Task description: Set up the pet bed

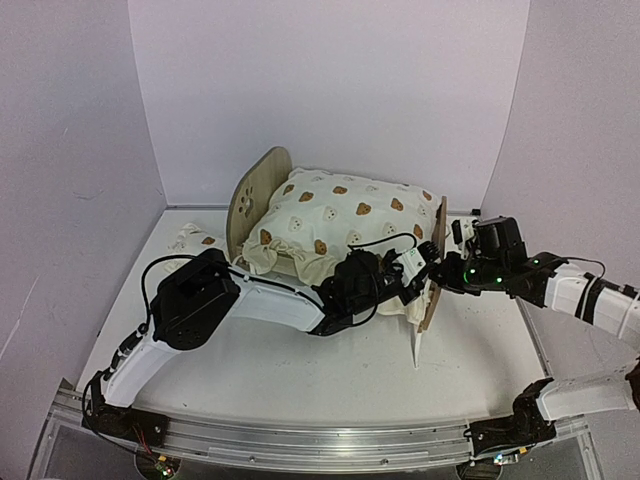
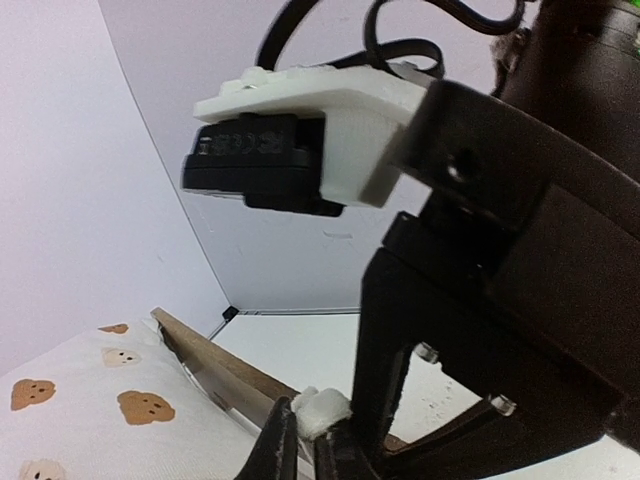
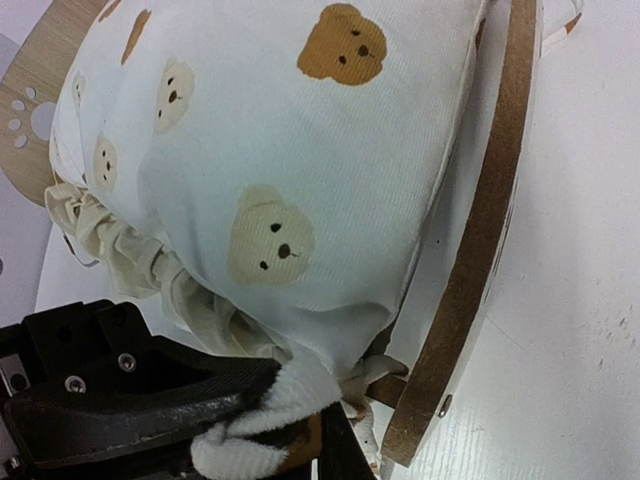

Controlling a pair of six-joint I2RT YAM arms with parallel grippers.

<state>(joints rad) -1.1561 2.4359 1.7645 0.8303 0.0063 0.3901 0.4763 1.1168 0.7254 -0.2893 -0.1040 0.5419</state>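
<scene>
The pet bed stands mid-table with its rounded headboard at the left and its wooden footboard at the right. The cream bear-print cushion lies on it and hides the striped base. My left gripper is at the bed's near right corner, shut on a white fabric end of the cushion, beside the footboard. My right gripper is close against the footboard. Only one of its dark fingertips shows, so its state is unclear.
The small bear-print pillow lies on the table left of the headboard. White walls close in the back and both sides. The two grippers nearly touch at the footboard. The bed's near right leg points toward the front.
</scene>
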